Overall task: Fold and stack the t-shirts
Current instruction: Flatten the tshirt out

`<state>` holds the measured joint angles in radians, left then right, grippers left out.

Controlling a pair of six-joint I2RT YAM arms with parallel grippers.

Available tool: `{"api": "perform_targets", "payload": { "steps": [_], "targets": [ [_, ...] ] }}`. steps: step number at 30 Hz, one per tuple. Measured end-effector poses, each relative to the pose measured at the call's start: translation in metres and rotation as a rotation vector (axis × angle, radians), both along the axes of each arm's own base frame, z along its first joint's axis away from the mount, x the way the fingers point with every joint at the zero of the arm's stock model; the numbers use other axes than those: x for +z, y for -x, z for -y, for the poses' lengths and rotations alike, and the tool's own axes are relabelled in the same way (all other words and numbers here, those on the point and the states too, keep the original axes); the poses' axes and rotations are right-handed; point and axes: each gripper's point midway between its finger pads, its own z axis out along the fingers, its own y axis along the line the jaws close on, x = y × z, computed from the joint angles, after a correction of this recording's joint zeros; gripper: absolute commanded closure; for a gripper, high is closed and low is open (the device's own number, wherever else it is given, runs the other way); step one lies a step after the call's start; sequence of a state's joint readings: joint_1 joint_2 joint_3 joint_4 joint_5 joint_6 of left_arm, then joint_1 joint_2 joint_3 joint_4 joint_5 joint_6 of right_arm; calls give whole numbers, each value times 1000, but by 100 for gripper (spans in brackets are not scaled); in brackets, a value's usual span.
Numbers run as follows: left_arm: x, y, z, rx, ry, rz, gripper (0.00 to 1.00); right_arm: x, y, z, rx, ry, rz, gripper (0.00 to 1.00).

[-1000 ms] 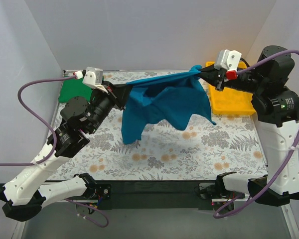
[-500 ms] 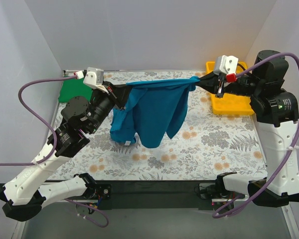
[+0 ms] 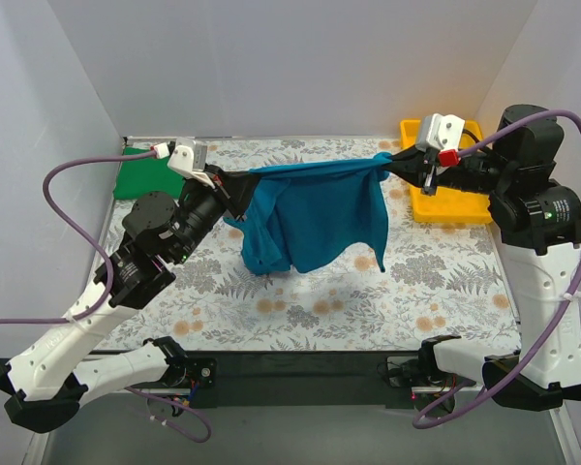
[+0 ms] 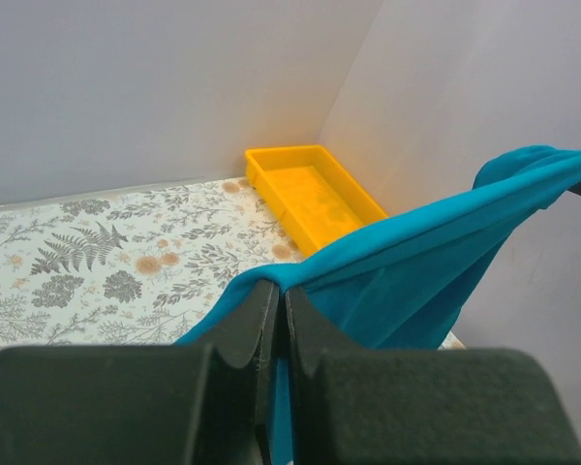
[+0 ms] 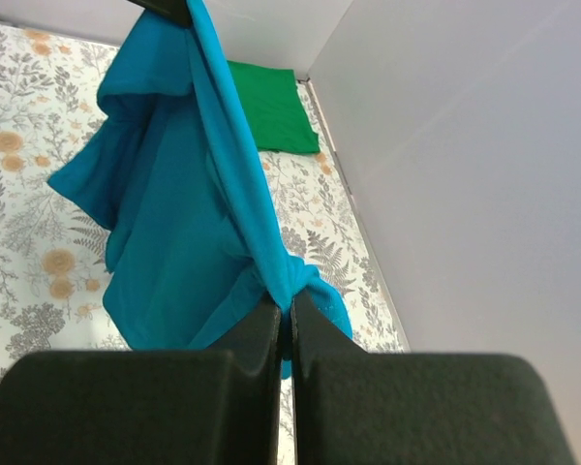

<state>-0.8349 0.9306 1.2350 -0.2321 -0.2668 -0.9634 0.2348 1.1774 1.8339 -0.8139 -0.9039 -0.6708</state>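
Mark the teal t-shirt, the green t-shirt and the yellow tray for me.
teal t-shirt (image 3: 324, 218), top external view, middle of the hanging cloth.
green t-shirt (image 3: 143, 177), top external view, centre of the flat cloth at the far left.
yellow tray (image 3: 453, 205), top external view, bare floor near its front wall.

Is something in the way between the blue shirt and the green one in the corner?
No loose thing shows there. Only the left gripper, shut on the blue shirt, sits between it and the green shirt.
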Motion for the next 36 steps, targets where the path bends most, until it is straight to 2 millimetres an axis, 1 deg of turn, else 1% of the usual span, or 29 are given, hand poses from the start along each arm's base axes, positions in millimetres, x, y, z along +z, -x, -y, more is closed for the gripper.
{"api": "perform_targets", "payload": {
  "steps": [8,10,13,16,19,23,25,27,29,31,32,34,35,36],
  "targets": [
    [-3,0,6,-25,-22,4,100,-2,-11,7,-70,22,20,99],
    [-3,5,10,-65,-35,16,100,-2,-14,10,-88,32,28,99],
    [2,21,19,-170,-54,52,100,1,-11,16,-101,63,62,99],
    [14,46,27,-307,-58,100,100,13,4,23,-85,91,134,99],
    [35,75,30,-438,-36,157,100,28,27,30,-61,101,207,99],
    [68,110,28,-576,10,237,100,51,61,35,-25,80,290,99],
    [80,119,26,-606,26,269,100,60,78,34,-4,67,327,99],
    [83,120,26,-610,29,282,100,63,88,34,8,61,348,99],
    [77,114,29,-595,23,286,100,61,86,34,7,61,340,99],
    [57,102,35,-566,3,264,100,47,74,34,0,65,295,99],
    [41,93,39,-549,-15,237,100,36,64,35,-6,68,257,99],
    [4,70,50,-515,-60,176,100,0,38,36,-24,80,154,99],
    [-17,54,54,-492,-85,134,100,-24,20,37,-40,88,82,99],
    [-38,35,56,-471,-100,89,100,-41,9,37,-51,92,36,99]
  ]
}}
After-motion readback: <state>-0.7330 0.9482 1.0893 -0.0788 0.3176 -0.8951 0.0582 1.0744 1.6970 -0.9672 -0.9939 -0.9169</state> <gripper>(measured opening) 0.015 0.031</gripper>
